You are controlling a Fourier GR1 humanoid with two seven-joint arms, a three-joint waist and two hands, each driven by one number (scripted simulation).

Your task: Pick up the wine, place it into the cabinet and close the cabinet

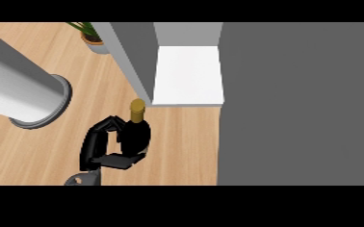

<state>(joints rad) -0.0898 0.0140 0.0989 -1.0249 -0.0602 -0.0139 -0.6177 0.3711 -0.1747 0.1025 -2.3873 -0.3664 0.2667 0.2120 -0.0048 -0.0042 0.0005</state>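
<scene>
The wine bottle [136,133] is dark with a gold cap and stands out over the wooden counter. Its cap sits just in front of the cabinet's white shelf [188,74], near the shelf's front left corner. My left hand [99,146] is shut on the bottle from its left side, with fingers curled over the far side and the thumb on the near side. The cabinet is open, and its grey left wall [135,57] stands edge-on along the shelf's left side. My right hand shows nowhere.
A broad grey cabinet door [292,106] fills the right side. A large grey cylinder [28,96] stands at the left on the wooden counter [181,144]. A potted plant [92,38] stands at the back, left of the cabinet's left wall.
</scene>
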